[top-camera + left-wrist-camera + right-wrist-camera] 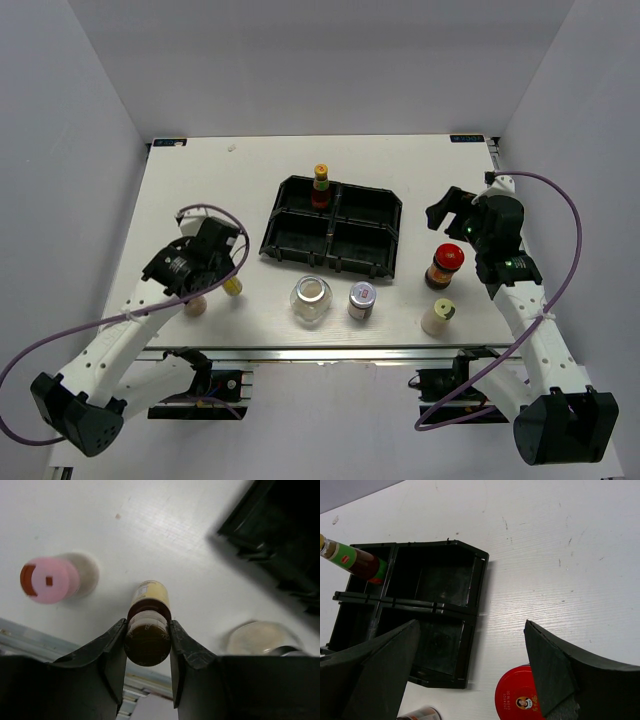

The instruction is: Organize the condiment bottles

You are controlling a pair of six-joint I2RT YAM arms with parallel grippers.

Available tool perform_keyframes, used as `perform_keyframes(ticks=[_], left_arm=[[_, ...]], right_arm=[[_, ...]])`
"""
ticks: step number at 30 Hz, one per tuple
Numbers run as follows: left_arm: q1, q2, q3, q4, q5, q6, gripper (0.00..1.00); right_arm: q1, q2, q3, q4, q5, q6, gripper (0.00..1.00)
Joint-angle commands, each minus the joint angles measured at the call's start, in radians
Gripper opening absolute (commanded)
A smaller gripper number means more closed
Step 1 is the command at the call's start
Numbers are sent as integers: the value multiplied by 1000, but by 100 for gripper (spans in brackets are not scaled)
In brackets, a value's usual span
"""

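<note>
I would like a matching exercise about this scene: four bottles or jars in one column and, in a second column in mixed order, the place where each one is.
Things
1. green-labelled bottle
2. slim dark bottle
3. red-lidded jar
4. pink-capped bottle

Places
A. gripped by the shut left claw
B. standing free on the table, beside the left claw
C. upright in a far compartment of the black tray
D. on the table to the right of the tray, by the open right claw

Pairs: 1-C, 2-A, 3-D, 4-B
</note>
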Motion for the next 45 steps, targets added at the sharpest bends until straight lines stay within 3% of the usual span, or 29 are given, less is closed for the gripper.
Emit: perform_keyframes(ticks=[1,10,17,23,30,44,45], left_arm=[[-4,62,153,156,-94,67,0],[-4,356,483,434,-64,303,0],[2,666,760,471,-11,424,0],[19,843,964,464,103,467,0],[38,958,989,480,196,467,0],[56,1110,1028,449,244,462,0],[57,1116,1032,446,246,461,4]], right_arm=[[-3,-19,33,22,45,-11,89],[-3,-5,36,31,92,-31,89],[-3,9,48,11,155,-46,89],[-3,19,53,8,176,-55,89],[-3,27,51,3,184,-54,89],[-3,64,57,-3,191,-52,89],[-3,70,59,-3,191,-54,89]])
